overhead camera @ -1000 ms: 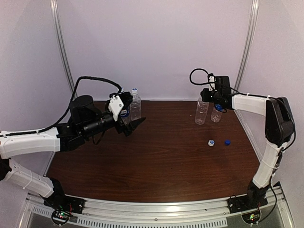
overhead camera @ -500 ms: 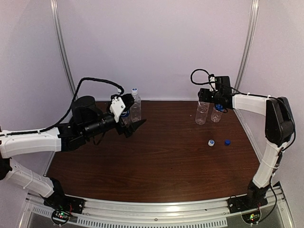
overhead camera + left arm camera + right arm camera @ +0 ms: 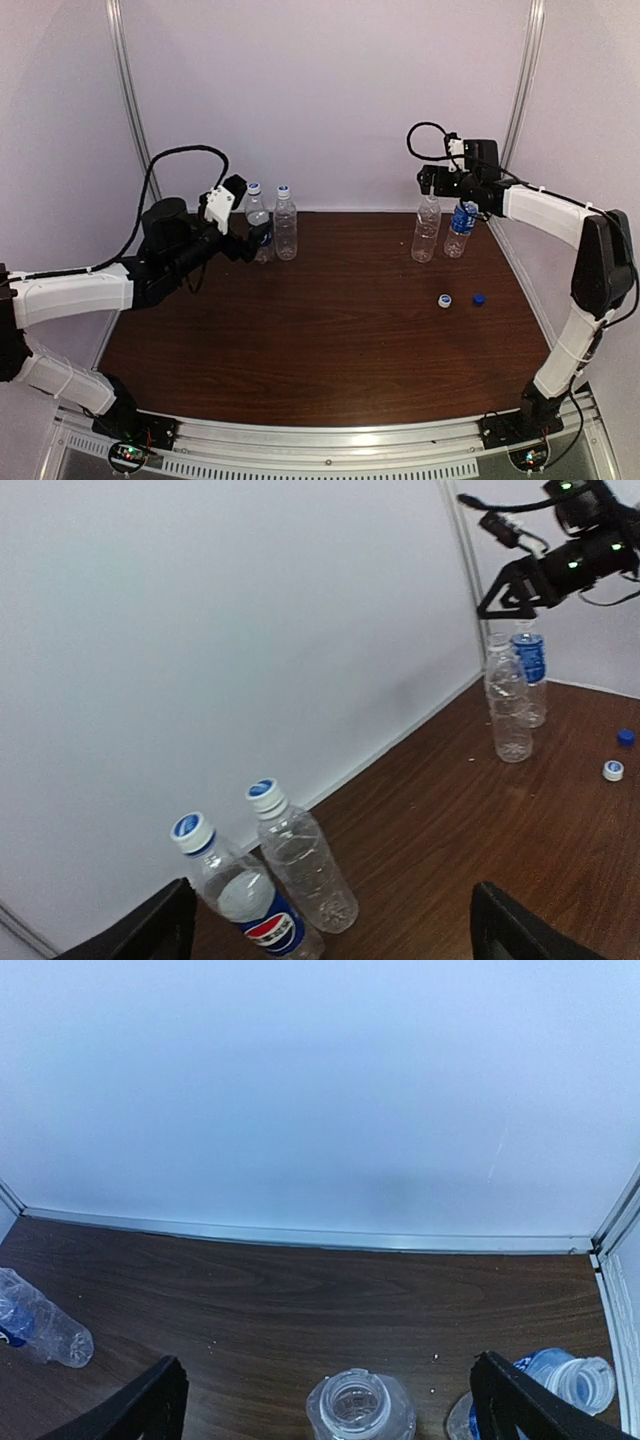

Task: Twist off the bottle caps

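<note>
Two capped bottles stand at the back left: a Pepsi-label bottle (image 3: 259, 228) (image 3: 248, 908) and a plain clear bottle (image 3: 285, 224) (image 3: 308, 868), each with a white, blue-centred cap (image 3: 191, 830) (image 3: 263, 793). My left gripper (image 3: 240, 215) (image 3: 330, 930) is open just left of them, touching neither. At the back right stand an uncapped clear bottle (image 3: 426, 230) (image 3: 360, 1405) and an uncapped blue-label bottle (image 3: 461, 228) (image 3: 565, 1380). Above them my right gripper (image 3: 443, 190) (image 3: 335, 1405) hangs open and empty. A white cap (image 3: 444, 299) and a dark blue cap (image 3: 479, 298) lie loose on the table.
The brown table (image 3: 320, 330) is backed by a white wall with metal corner posts (image 3: 130, 110) (image 3: 520, 100). A black cable (image 3: 425, 135) loops above the right wrist. The metal rail with the arm bases (image 3: 330, 440) runs along the near edge.
My left gripper has drawn back to the left and up, uncovering both capped bottles. My right gripper has opened and lifted off the tops of the right-hand bottles.
</note>
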Robot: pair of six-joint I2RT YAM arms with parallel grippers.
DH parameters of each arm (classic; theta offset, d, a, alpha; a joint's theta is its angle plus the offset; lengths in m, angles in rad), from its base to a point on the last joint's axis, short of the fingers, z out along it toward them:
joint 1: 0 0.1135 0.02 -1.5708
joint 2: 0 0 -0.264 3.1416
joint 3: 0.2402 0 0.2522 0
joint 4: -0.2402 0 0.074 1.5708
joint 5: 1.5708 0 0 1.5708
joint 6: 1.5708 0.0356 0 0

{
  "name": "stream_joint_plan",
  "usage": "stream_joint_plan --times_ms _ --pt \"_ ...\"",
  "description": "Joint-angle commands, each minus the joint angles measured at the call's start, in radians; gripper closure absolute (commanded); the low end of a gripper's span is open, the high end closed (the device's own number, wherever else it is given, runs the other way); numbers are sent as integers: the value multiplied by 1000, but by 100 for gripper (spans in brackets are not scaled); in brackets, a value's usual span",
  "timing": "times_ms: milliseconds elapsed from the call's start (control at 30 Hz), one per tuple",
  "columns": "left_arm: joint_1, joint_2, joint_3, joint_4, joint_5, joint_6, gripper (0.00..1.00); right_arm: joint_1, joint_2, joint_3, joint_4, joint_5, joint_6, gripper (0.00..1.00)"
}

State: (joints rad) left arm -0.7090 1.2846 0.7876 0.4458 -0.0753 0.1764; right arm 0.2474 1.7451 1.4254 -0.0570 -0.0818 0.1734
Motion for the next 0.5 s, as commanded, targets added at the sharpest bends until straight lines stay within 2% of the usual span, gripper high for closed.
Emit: stream_joint_plan --times_ms 0,133,233,333,467 --pt "99 -7 -106 236 -17 -96 3 16 -75 86 -40 -49 -56 0" --pt "198 74 -139 357 -2 -170 3 24 -126 98 -57 -76 -61 0" --pt "261 148 -224 588 17 -220 3 38 -172 85 -47 -88 -60 0" --pt "319 254 -235 792 150 -226 3 55 -211 69 -49 -86 -69 0" --pt "325 403 -146 845 190 -206 3 67 -246 54 -56 -66 -88 0"
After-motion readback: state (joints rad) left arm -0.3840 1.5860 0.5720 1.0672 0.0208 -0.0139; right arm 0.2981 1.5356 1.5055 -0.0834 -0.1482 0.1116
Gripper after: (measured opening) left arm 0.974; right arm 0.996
